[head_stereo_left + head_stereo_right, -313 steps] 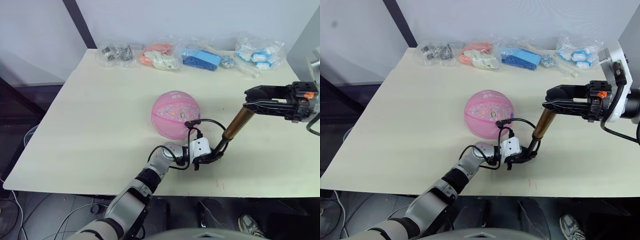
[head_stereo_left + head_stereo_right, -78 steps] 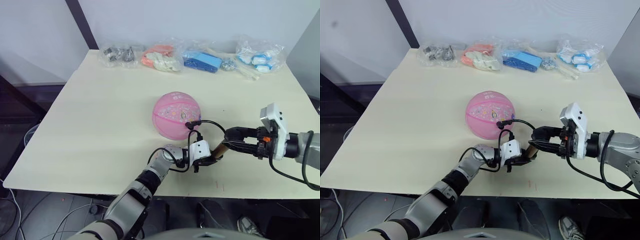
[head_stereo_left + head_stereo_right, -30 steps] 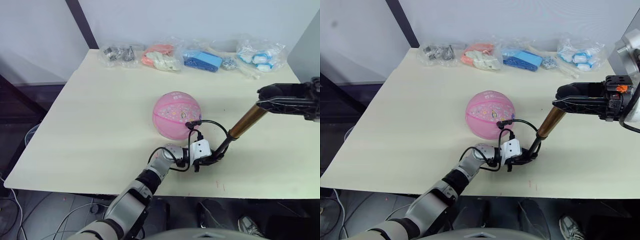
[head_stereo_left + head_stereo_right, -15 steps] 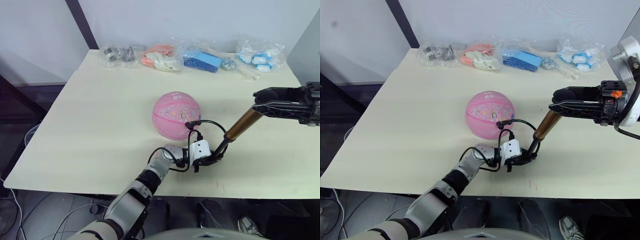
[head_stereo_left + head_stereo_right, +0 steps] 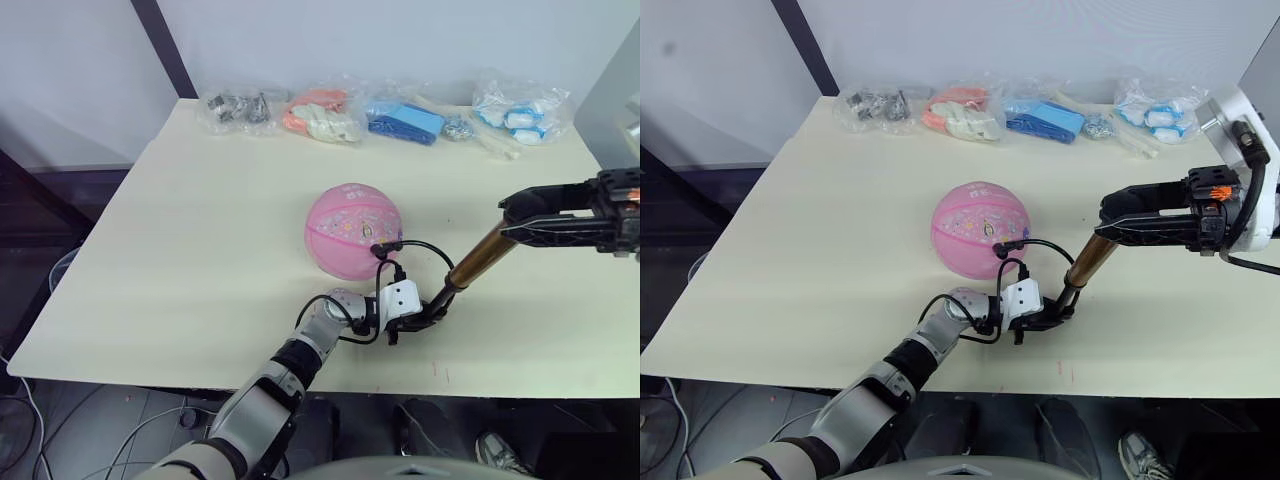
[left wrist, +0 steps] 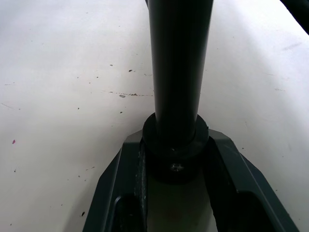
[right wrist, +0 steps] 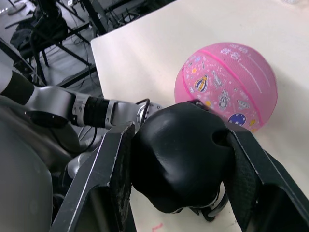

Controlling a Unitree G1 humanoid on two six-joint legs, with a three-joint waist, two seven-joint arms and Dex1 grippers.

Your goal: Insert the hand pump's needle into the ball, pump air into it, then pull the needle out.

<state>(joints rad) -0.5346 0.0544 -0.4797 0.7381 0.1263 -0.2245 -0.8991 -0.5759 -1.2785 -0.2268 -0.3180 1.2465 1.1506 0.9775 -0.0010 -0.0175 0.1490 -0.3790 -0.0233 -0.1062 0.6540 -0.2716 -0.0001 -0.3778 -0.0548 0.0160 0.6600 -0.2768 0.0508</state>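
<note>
The hand pump (image 5: 478, 262) stood tilted on the table (image 5: 200, 230), its bronze-gold tube rising from the near base toward 2 o'clock. The left gripper (image 5: 422, 314) was clenched on the black base cap, which the left wrist view showed seated between its two fingers (image 6: 116, 193). The right gripper (image 5: 1120, 222) was clamped on the pump's black handle (image 7: 181, 154) at the upper end, the handle wedged between both fingers in the right wrist view. From the base, the thin black hose (image 5: 425, 246) looped up and over toward 10 o'clock to the ball (image 5: 352, 229), where the black fitting of the needle (image 5: 380, 247) sat against the ball's near right side; the pin itself was too small to make out. The pink ball rested near the table's centre, just beyond the left gripper. Along the far edge at 12 o'clock lay a row of clear plastic bags (image 5: 405, 115), well apart from the ball.
</note>
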